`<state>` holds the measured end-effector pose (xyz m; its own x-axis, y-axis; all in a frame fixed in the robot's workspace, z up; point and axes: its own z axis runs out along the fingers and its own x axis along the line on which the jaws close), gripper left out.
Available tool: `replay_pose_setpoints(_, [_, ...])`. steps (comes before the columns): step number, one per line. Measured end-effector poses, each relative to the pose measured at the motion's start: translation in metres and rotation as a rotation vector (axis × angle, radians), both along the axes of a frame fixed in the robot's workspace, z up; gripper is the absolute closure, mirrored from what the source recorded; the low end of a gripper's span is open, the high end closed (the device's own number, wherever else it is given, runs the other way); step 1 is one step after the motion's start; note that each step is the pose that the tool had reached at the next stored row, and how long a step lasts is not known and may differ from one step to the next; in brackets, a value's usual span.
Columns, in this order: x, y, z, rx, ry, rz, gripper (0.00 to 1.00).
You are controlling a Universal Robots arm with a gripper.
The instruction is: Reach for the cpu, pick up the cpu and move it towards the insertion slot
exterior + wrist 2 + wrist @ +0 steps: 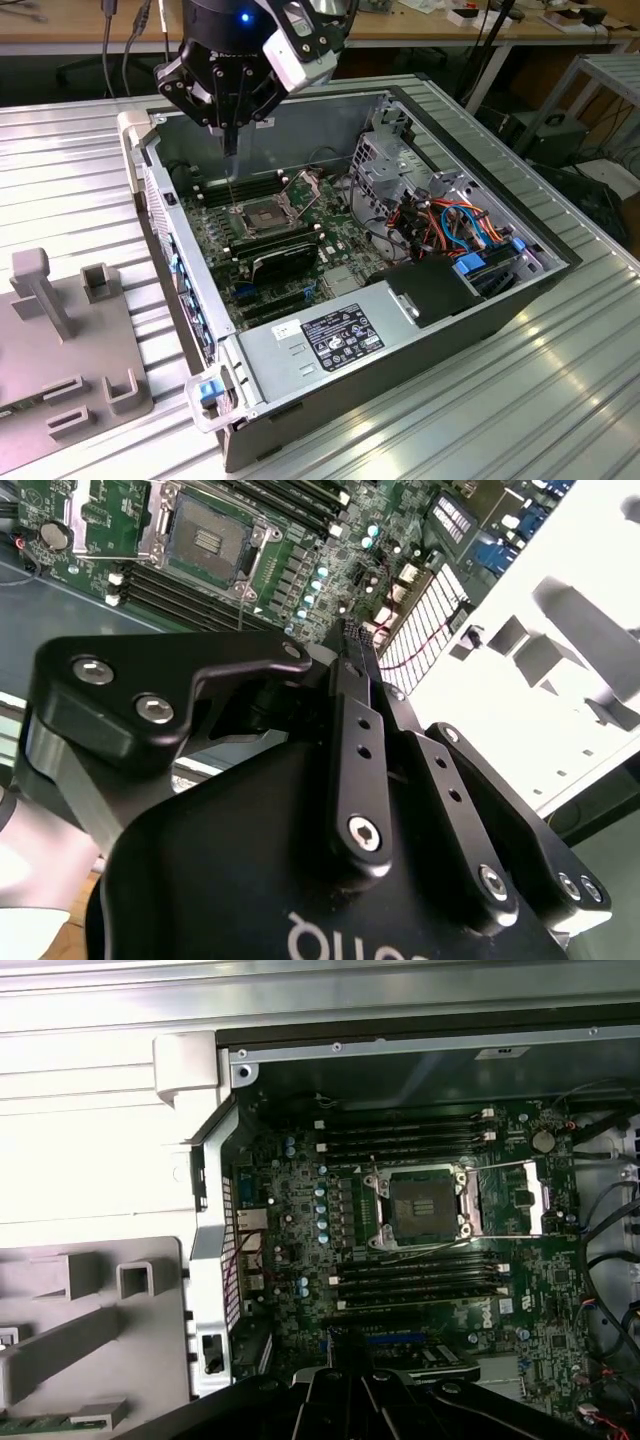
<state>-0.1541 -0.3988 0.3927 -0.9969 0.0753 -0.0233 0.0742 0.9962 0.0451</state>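
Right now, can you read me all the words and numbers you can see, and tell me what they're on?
Label on the grey metal box: print too small to read.
White lettering on the gripper: cut off at the picture's edge, unreadable.
Small white markings on the green circuit board: too small to read.
Nothing can be quoted.

Green circuit board [300, 240] around the socket [420, 1207], which has a silvery frame and dark grey centre. Black memory strips [410, 1135] either side of socket. Black gripper [232, 148] above socket. Blue, orange, red cables [455, 225] well apart from socket. Ribbed silver table [60, 170]. Plain pale grey tray [60, 350]. Dark grey case [420, 360].
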Motion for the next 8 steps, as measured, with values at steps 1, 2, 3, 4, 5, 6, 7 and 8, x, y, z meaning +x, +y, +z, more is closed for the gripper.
replay_pose_setpoints(1, [-0.0005,0.0,0.0,0.0001,0.0,0.0,0.89])
replay_pose_setpoints(2, [-0.0015,0.0,0.0,-0.0001,0.0,0.0,0.89])
replay_pose_setpoints(3, [-0.0025,0.0,0.0,-0.0001,0.0,0.0,0.89])
replay_pose_setpoints(4, [-0.0033,0.0,0.0,0.0,-0.0001,0.0,0.89])
replay_pose_setpoints(5, [-0.0038,0.0,0.0,0.0,0.0,0.0,0.89])
replay_pose_setpoints(6, [-0.0045,0.0,0.0,0.0,0.0,0.0,0.89])
replay_pose_setpoints(7, [-0.005,0.0,0.0,0.0,0.0,0.0,0.89])
replay_pose_setpoints(8, [-0.0056,0.0,0.0,0.0,0.0,0.0,0.89])
